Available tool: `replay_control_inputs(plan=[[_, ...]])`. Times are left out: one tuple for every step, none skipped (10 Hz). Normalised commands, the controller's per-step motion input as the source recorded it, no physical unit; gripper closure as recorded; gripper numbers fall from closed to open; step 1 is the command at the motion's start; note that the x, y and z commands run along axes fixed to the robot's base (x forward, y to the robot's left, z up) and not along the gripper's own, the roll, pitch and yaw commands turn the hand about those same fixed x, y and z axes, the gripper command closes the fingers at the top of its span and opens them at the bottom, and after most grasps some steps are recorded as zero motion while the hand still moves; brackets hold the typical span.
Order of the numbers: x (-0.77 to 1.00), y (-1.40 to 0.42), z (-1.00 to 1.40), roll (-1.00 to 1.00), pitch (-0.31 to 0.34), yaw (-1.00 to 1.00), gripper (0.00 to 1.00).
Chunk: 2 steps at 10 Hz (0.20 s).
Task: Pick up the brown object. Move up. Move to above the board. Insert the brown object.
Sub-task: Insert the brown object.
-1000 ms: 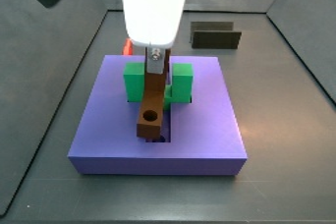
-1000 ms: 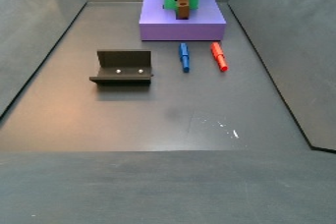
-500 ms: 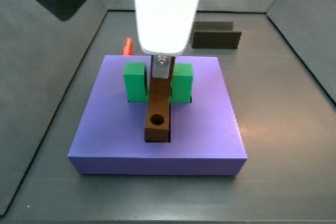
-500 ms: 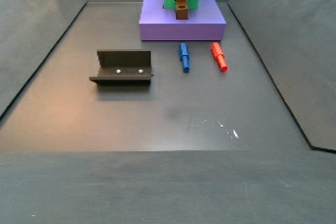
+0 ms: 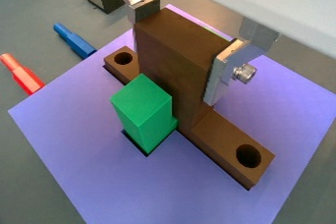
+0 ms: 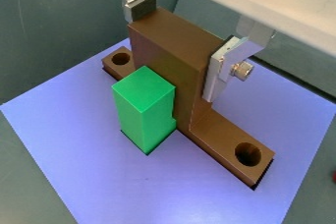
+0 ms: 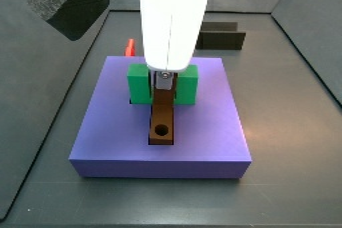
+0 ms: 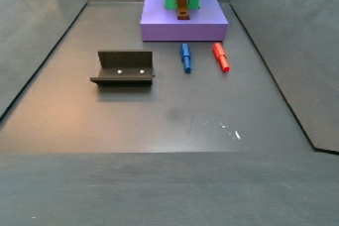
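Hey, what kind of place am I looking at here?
Likely a robot test cell: a grey walled floor, the fixture, and the gripper holding the brown object in the board.

An orange-brown object (image 5: 197,81) sits on the purple-blue board (image 5: 79,159) beside a green block (image 5: 147,113). Silver tool (image 5: 184,31) fingers flank it. Red (image 8: 221,57) and blue (image 8: 185,56) pieces lie on the dark grey bench (image 8: 172,121).

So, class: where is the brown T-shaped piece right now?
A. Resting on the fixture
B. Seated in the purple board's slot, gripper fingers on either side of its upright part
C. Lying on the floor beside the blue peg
B: the brown T-shaped piece sits in the purple board beside the green block, with the gripper straddling its upright part.
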Motion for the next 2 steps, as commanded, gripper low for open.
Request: replay_control_inputs(plan=[[0.0, 0.0, 0.0, 0.01, 0.0, 0.0, 1.0], [0.0, 0.0, 0.0, 0.0, 0.0, 0.0, 1.0]])
